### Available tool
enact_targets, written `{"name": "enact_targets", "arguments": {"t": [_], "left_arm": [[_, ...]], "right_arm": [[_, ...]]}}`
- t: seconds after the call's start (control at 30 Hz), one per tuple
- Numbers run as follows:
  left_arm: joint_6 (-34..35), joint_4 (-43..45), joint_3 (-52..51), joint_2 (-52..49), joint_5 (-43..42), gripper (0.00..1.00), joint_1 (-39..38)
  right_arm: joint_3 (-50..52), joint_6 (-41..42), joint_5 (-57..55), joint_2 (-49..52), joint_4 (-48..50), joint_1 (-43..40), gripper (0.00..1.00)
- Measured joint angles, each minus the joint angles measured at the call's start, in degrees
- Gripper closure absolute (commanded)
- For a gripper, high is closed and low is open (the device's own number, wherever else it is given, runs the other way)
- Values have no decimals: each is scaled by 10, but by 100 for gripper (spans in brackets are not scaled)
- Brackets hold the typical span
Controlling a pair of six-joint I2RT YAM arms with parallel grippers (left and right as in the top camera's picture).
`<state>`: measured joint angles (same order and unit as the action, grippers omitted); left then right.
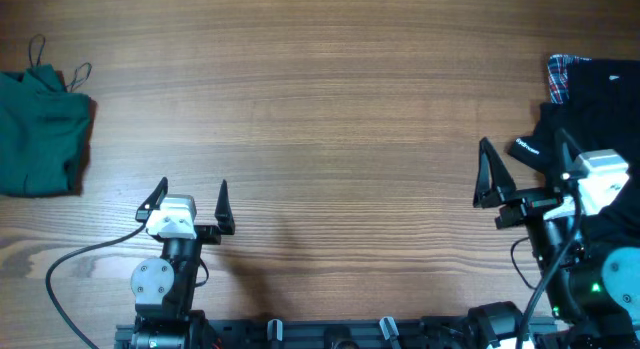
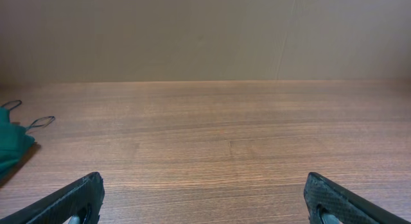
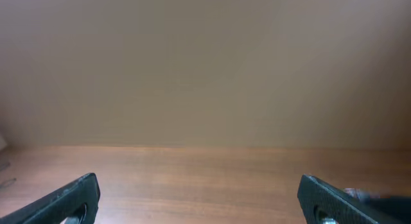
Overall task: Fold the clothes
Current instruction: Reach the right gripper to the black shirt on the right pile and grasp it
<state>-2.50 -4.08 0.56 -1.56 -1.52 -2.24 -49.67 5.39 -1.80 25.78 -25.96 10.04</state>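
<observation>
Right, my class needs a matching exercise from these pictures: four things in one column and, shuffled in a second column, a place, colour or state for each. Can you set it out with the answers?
Column one
1 green bag
2 black shirt
3 plaid shirt
4 left gripper

Column two
A jaws open, nothing held
B red, blue and white checks
C lies at the left edge of the table
D lies at the right edge, white lettering on it

Pairs: 1-C, 2-D, 3-B, 4-A

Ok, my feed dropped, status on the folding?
Left gripper open, empty. Right gripper open, empty, by black shirt. Green bag far left, plaid shirt far right. Nothing in the way.
</observation>
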Motion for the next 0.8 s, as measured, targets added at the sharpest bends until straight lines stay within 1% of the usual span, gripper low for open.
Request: {"name": "enact_targets", "arguments": {"t": [0.07, 0.13, 0.17, 0.23, 0.3, 0.33, 0.4, 0.47, 0.53, 0.6, 0.67, 0.73, 0.8], "left_arm": [[0, 0, 0, 0, 0, 0, 0], [0, 0, 0, 0, 0, 0, 0], [0, 0, 0, 0, 0, 0, 0], [0, 0, 0, 0, 0, 0, 0], [0, 0, 0, 0, 0, 0, 0], [0, 0, 0, -1, 0, 0, 0], [0, 0, 0, -2, 0, 0, 0], [0, 0, 0, -1, 0, 0, 0], [0, 0, 0, -1, 0, 0, 0], [0, 0, 0, -1, 0, 0, 0], [0, 0, 0, -1, 0, 0, 0], [0, 0, 0, -1, 0, 0, 0], [0, 0, 0, -1, 0, 0, 0]], "right_arm": [[-2, 13, -31, 1, -51, 0, 18], [-5, 44, -81, 14, -93, 0, 27], [-21, 60, -116, 44, -127, 0, 28], [-65, 78, -149, 107, -174, -4, 28], [-132, 90, -169, 189, -241, -26, 24], [-181, 97, -177, 262, -275, -55, 23], [-236, 100, -179, 359, -315, -109, 23], [-273, 94, -155, 444, -317, -179, 25], [-277, 90, -106, 519, -313, -249, 27], [-278, 87, -72, 577, -290, -290, 30], [-278, 86, -54, 633, -276, -307, 30], [-278, 87, -37, 702, -248, -307, 31], [-278, 90, -32, 740, -242, -307, 33]]}}
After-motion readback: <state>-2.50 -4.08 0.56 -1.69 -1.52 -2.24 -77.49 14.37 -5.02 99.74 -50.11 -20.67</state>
